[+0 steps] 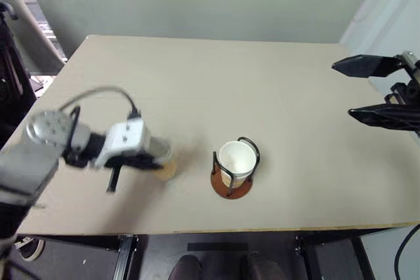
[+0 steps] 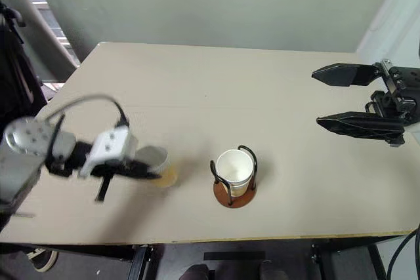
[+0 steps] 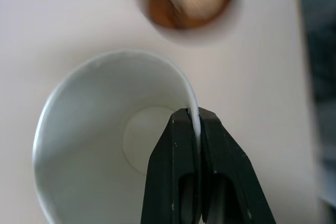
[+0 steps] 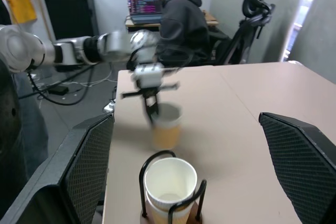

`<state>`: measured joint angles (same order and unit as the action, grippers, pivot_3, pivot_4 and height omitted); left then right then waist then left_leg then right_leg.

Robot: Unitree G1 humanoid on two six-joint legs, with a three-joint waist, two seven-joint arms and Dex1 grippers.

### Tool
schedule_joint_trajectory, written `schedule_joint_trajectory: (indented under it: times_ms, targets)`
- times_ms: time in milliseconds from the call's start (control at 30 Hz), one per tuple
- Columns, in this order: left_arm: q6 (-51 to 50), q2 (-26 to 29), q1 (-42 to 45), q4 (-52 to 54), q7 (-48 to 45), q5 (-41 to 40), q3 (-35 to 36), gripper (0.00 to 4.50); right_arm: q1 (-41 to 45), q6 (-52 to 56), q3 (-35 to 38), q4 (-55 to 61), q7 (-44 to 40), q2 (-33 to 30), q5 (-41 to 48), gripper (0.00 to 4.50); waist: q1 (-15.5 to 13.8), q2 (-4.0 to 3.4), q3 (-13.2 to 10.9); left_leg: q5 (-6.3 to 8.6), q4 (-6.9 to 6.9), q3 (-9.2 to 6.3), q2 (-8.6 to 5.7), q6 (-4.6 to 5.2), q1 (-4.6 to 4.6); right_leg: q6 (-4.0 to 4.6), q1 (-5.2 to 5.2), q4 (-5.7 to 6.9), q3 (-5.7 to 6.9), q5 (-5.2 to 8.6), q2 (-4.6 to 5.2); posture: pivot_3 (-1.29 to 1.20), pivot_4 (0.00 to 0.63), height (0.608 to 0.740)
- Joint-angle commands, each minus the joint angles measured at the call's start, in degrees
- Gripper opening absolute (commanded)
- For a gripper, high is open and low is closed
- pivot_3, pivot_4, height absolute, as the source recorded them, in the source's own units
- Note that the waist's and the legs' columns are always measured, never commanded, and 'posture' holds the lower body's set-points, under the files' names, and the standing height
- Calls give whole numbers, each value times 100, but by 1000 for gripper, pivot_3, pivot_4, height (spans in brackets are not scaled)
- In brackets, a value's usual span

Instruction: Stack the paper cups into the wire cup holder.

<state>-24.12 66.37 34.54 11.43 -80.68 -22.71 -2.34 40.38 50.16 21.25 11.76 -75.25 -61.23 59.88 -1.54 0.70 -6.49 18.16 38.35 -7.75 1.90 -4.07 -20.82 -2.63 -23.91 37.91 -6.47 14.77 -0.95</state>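
The left gripper (image 3: 195, 129) is pinching the rim of a paper cup (image 3: 105, 145), one finger inside the wall and one outside, a hold that is leaving the cup's mouth facing up and its base free to drop into another cup. In the head views that cup (image 1: 165, 162) is sitting just off to the robot's left of the wire holder (image 1: 231, 181), apart from it, and looks to be leaving the table (image 1: 197, 83), though blur is hiding whether its base is still touching. The holder is standing near the table's front edge with at least one cup (image 1: 237, 157) already seated upright inside its loops. The right gripper (image 2: 354, 100) is hanging well off to the right, fingers spread wide and holding nothing, probably keeping out of the way
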Motion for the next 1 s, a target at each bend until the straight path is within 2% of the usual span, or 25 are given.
schedule_joint_trajectory:
  times_ms: [33, 133, 267, 333, 433, 567, 733, 1000]
  targets:
    - [156, -561, 1071, -350, -327, -207, -170, 33, 174, -199, 42, -4, -37, -78, -25, 4500, -13, -10, 5, 1, 2, -4, -5, 2, 2, 0, 4, 0, -1, 0, 8, 0, 150, 740]
    - [430, -1299, 1893, -749, -533, 58, -690, 33, 189, -226, 4, 16, -60, -102, -44, 4500, -31, -15, 8, 6, 13, 5, -14, 10, 0, -7, 12, -4, -4, -3, 17, 0, 150, 740]
    - [713, -2071, 2730, -1315, -825, 131, -994, 33, 109, -248, 23, 47, -64, -200, -92, 4500, -3, -8, 3, 9, 41, 3, -10, 15, -24, -39, 7, -18, -3, -10, 14, 0, 150, 740]
    - [766, -2501, 2958, -1443, -1032, 41, -1163, 33, 39, -290, 22, 89, -36, -243, -163, 4500, -9, -8, 3, 9, 49, 7, -9, 16, -37, -52, 7, -31, -2, -15, 12, 0, 150, 740]
    - [1010, -2767, 3019, -1628, -1176, 118, -1438, 33, -31, -282, 32, 254, 72, -218, -137, 4500, -5, -15, 6, 14, 54, 13, -11, 25, -36, -76, 21, -58, -5, -23, 13, 0, 150, 740]
    - [1111, -2823, 3145, -1698, -1182, -166, -1598, 33, -214, -261, 132, 415, 159, -259, -104, 4500, 7, -15, 3, 17, 61, 23, -9, 30, -36, -99, 24, -73, -3, -33, 7, 0, 150, 740]
    - [1251, -2516, 3181, -1486, -1182, -535, -1977, 33, -454, -278, 304, 494, 160, -429, -146, 4500, -23, -16, 3, 25, 68, 12, -9, 44, -35, -120, 29, -86, -6, -40, 12, 0, 150, 740]
    - [1447, -2359, 3246, -1500, -1182, -798, -2316, 33, -1661, -866, 667, 260, -372, -1090, -1167, 4500, -145, -16, 4, 40, 84, 11, -15, 76, -33, -155, 45, -94, -13, -35, 33, 0, 150, 740]
